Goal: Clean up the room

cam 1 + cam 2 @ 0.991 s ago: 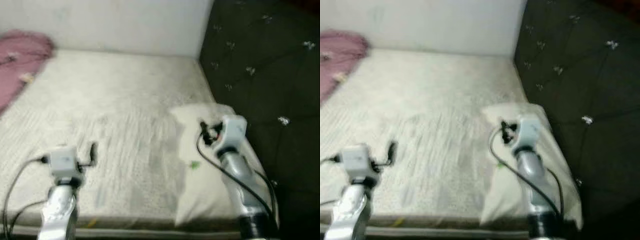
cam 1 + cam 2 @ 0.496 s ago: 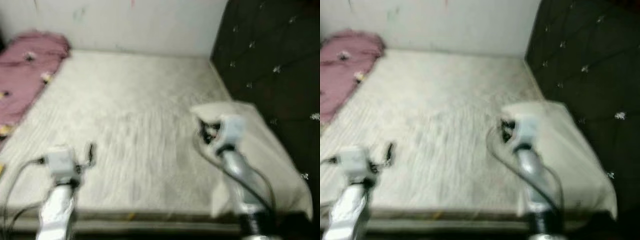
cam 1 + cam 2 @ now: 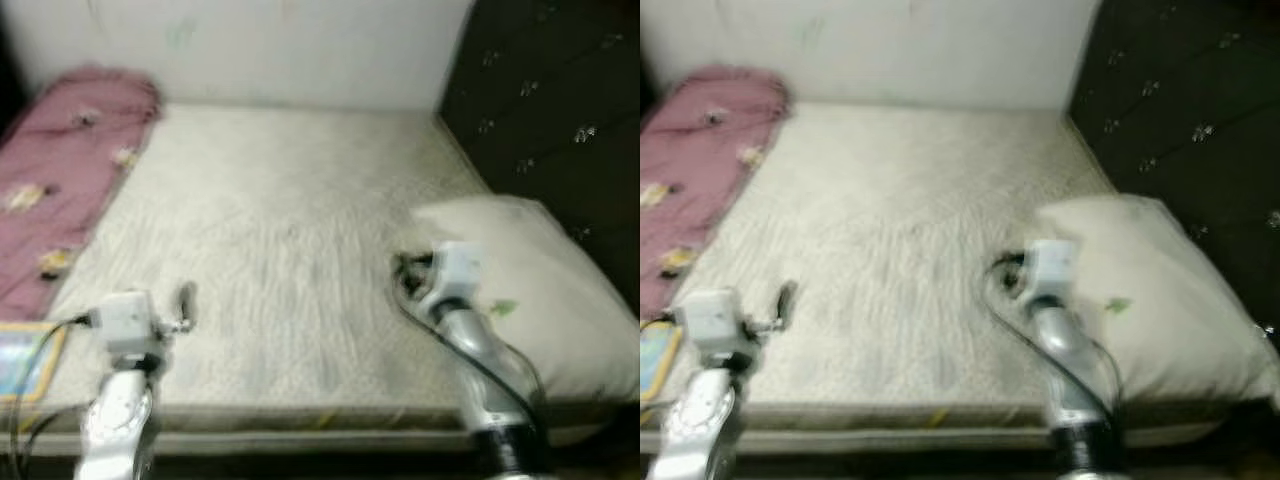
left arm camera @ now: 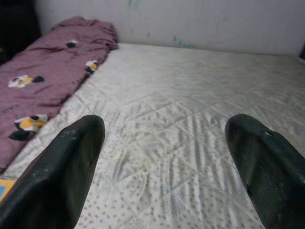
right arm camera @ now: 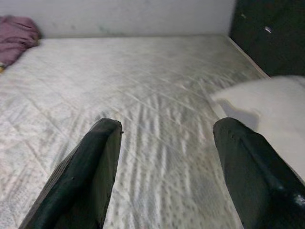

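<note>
Nearest the camera, the left gripper (image 3: 186, 302) and right gripper (image 3: 402, 272) are both raised over the front edge of the mattress (image 3: 290, 230). Each wrist view shows its two black fingers (image 4: 71, 162) spread wide with nothing between them; the same holds for the right fingers (image 5: 90, 167). Compared with the head views one second ago, the whole picture has shifted: the camera has turned toward the robot's left, so more of the pink blanket (image 3: 70, 170) is in frame, a colourful flat item (image 3: 25, 360) has appeared at the near left edge, and the dark tufted headboard (image 3: 550, 100) takes up less of the right side. This is camera motion, not motion of the objects. The arms keep about the same pose in frame. Judgement: the robot is surveying or repositioning, and no pick has begun. The white pillow (image 3: 530, 290) lies just beside the right gripper on its right, resting on the near right part of the mattress against the headboard; the right arm overlaps its near edge in the head views, and contact cannot be confirmed. A small green mark (image 3: 500, 308) sits on the pillow; its nature is too blurred to tell. The flat item lies near the left arm on its left. The blanket lies further back along the left side of the mattress, well apart from the left gripper, reaching to the far wall (image 3: 300, 50).
</note>
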Tool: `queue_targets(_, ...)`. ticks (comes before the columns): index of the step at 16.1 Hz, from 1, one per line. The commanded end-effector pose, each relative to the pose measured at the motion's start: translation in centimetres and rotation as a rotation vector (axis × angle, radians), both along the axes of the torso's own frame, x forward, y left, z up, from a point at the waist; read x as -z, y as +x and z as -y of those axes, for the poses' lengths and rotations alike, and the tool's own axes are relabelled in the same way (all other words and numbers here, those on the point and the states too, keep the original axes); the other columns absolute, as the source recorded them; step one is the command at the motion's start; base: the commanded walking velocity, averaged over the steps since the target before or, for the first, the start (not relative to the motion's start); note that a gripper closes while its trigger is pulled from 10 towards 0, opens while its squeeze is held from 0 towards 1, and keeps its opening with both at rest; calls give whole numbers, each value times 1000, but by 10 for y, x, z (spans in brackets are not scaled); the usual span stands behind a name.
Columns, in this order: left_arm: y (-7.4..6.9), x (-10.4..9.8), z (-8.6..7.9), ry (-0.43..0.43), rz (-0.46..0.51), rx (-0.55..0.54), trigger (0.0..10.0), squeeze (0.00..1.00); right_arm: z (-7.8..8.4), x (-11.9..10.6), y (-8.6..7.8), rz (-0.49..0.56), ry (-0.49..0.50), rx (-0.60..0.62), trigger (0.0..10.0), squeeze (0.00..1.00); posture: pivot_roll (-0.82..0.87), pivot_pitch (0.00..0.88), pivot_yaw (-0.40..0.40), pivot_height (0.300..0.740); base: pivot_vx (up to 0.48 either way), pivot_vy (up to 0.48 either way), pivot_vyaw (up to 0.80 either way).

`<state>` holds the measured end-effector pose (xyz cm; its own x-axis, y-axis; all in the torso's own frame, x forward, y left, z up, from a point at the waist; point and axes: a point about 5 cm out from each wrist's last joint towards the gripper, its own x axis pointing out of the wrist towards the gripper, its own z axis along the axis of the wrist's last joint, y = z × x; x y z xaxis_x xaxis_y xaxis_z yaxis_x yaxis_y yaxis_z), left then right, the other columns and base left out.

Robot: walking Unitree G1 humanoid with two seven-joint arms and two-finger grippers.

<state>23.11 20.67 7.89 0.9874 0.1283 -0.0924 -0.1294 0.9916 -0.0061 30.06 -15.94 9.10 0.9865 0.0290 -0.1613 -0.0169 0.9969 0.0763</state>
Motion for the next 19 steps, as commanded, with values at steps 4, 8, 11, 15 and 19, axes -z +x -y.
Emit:
queue_targets(4,1,-6,-6,19,10,-1,10000,0,-9,-8,2,6,65,-22,10000,0,-21,0,-49,740,0,480,0)
queue_targets(8,2,-6,-6,20,9,-2,10000,0,-9,-9,3,17,73,-24,10000,0,-21,0,-48,740,0,480,-269)
queue_targets(11,1,-6,-6,17,7,-4,10000,0,-9,-9,2,17,76,-29,10000,0,-21,0,-48,740,0,480,0)
queue_targets(15,2,-5,-5,17,8,-4,10000,0,-8,-9,3,14,77,-32,10000,0,-18,0,-52,740,0,480,0)
queue_targets(19,1,-5,-4,16,10,-2,10000,0,-9,-9,3,12,72,-33,10000,0,-17,0,-55,740,0,480,0)
